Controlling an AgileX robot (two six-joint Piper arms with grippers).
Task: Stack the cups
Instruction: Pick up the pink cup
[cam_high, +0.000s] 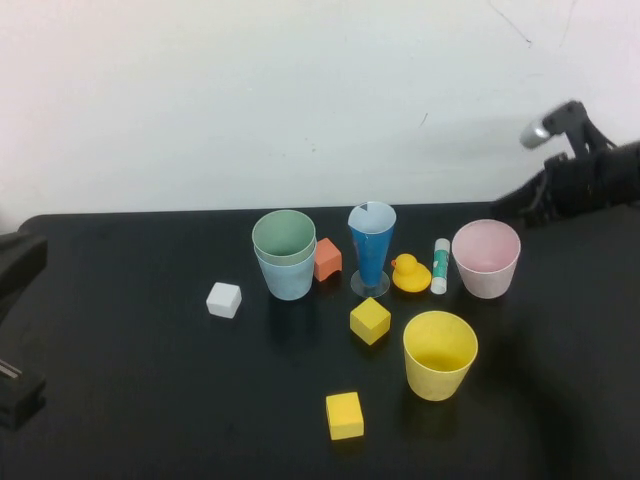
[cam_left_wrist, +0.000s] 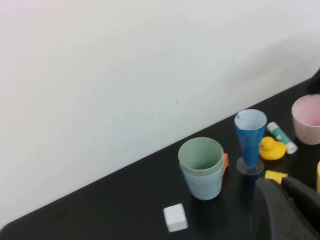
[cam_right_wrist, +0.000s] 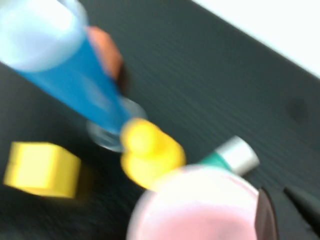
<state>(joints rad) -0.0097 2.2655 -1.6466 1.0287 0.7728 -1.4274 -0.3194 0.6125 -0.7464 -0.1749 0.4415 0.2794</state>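
A pale green cup sits nested inside a light blue cup left of centre; the pair also shows in the left wrist view, green cup in blue cup. At the right stands the pink cup, and the yellow cup is in front of it. My right arm is raised at the far right. The right gripper hangs just beside the pink cup, fingers closed, nothing between them. My left gripper is shut and empty, its arm at the left edge.
A tall dark-blue cone glass stands mid-table between an orange block and a rubber duck. A glue stick lies by the pink cup. Two yellow cubes and a white cube lie in front.
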